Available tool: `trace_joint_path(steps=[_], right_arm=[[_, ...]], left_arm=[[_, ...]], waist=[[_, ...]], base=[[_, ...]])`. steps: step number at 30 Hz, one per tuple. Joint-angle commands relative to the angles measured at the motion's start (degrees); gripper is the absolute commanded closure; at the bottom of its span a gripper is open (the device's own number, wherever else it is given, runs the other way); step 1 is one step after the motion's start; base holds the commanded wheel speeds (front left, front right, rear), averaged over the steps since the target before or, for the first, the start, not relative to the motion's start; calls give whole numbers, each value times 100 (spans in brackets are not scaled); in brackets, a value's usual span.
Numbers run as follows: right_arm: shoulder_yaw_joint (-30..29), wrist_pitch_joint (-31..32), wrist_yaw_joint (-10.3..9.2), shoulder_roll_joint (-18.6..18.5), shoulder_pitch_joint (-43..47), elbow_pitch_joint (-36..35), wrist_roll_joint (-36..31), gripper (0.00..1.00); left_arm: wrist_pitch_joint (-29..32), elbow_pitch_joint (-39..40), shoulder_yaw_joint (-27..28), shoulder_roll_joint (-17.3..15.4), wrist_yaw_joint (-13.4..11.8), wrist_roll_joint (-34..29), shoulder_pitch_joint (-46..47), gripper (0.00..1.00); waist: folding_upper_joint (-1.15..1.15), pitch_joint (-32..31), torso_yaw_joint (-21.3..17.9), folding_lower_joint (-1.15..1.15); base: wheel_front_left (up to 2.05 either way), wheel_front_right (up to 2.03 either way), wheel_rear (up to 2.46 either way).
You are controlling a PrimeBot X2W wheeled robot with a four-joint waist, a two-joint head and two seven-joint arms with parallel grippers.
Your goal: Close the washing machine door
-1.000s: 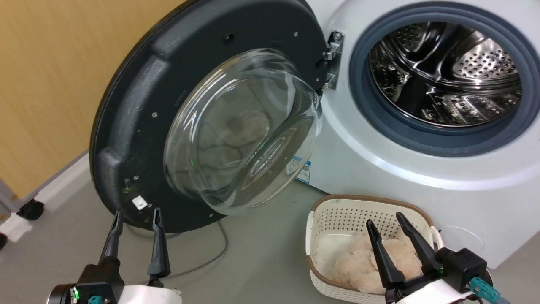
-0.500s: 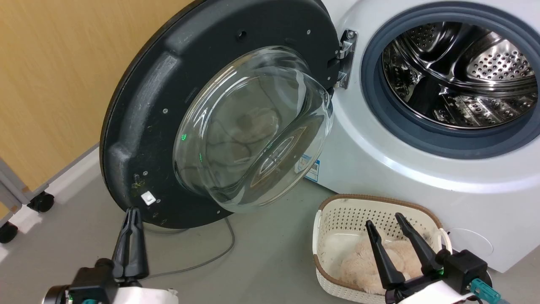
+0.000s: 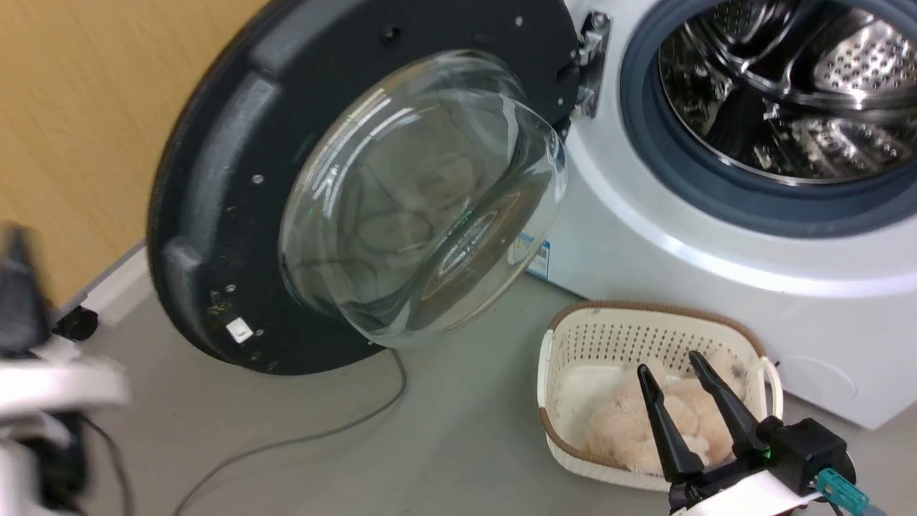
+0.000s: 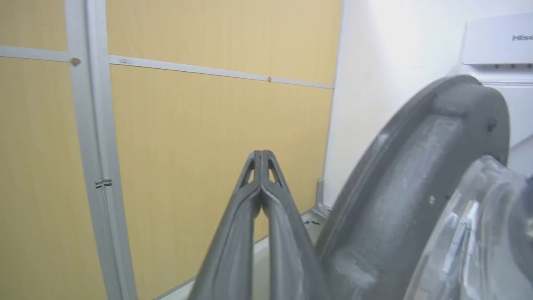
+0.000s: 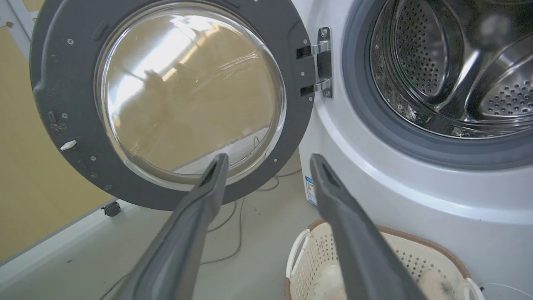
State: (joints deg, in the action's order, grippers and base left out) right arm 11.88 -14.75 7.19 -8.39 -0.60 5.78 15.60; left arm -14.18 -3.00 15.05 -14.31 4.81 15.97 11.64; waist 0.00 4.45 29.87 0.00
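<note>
Left gripper (image 4: pixel 261 155) was pinched tight, fingers together, near the rim of the washing machine door (image 3: pixel 215 179), which hung wide open left of the washing machine (image 3: pixel 680 265). Right gripper (image 3: pixel 668 362) was spread apart by the basket (image 3: pixel 566 322).

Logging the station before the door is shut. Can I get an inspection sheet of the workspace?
Surface: grey floor.
Job's things: washing machine door swung wide open on its hinge; washing machine drum mouth uncovered.
Clutter: cream basket holding a fluffy beige bundle, in front of the machine.
Grippers: left gripper shut, beside the door's rim; right gripper open, above the basket.
Cables: grey cable on the floor below the door.
Surroundings: yellow wall panel, caster wheel.
</note>
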Motion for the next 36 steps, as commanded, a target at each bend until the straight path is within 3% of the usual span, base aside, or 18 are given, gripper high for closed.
trace_joint_path(steps=[1,9,15,20,25,36], right_arm=[[19,-25,30,-36,-123,-23,-33,0],[92,-25,30,-102,-283,-8,-38,0],[108,-25,30,-103,-342,3,-21,0],[109,-25,30,-83,-340,13,-7,0],[80,-25,30,-61,-349,44,-30,0],[-76,-25,30,106,-204,82,-26,0]], left_arm=[[60,-167,165,-121,29,203,273,100],[1231,-1930,1253,-744,132,2079,1727,100],[2780,-3243,2124,-729,23,3933,2529,100],[4065,-3750,2486,-589,-124,4976,2782,100],[4951,-3706,2511,-424,-80,5449,2665,100],[6342,-2903,2134,102,-32,5796,1911,100]], waist=[[0,103,-88,0],[0,366,-375,0],[0,430,-507,0],[0,420,-551,0],[0,362,-584,0],[0,-25,-784,0]], base=[[0,0,0],[0,0,0],[0,0,0],[0,0,0],[0,0,0],[0,0,0]])
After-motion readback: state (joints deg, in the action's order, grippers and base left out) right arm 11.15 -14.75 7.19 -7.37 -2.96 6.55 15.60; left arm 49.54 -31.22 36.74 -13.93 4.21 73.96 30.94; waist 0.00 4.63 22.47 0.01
